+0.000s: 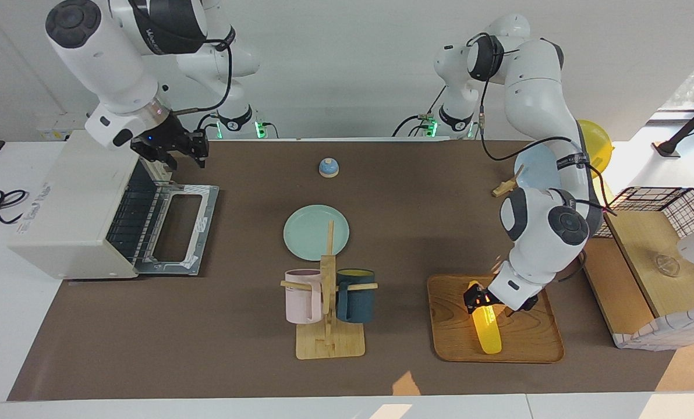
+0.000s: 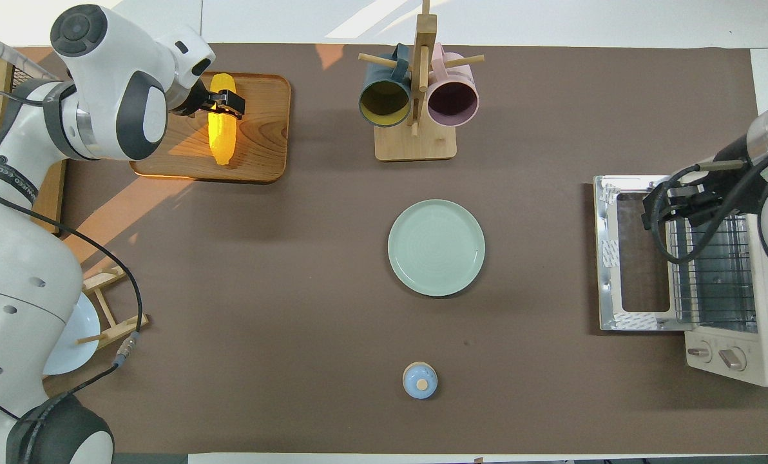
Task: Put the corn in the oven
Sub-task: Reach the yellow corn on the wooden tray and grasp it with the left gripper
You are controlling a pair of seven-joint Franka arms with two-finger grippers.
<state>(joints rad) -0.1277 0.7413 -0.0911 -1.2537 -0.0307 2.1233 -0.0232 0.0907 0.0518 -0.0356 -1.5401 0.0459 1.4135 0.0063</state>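
Closest to the facing camera you've got the wooden mug rack (image 1: 328,326) with a pink mug (image 1: 302,295) and a dark blue mug (image 1: 357,295) hanging off it, plus the wooden tray (image 1: 530,343) beside it toward the left arm's end of the table.

Going across the facing view: the oven (image 1: 73,212) sits at the right arm's end, door (image 1: 179,230) dropped flat open onto the brown mat (image 1: 236,361), wire rack (image 1: 130,216) visible inside. The right gripper (image 1: 185,152) hangs over the door's hinge edge by the oven mouth. Honestly can't tell how wide its claw is.

Mid-table there's a pale green plate (image 1: 309,233), nearer the robots than the mug rack, and a little blue knobbed thing (image 1: 328,167) nearer the robots again.

Then the corn (image 1: 487,329), lying on the tray crosswise, well apart from the oven. The left gripper (image 1: 482,298) is down on the corn's end nearer the robots, and in the overhead view its fingers (image 2: 234,103) straddle the cob, wide open around it. The corn looks like it's resting on the tray.

Off the mat at the left arm's end sits a wire basket with wooden boards (image 1: 652,256).
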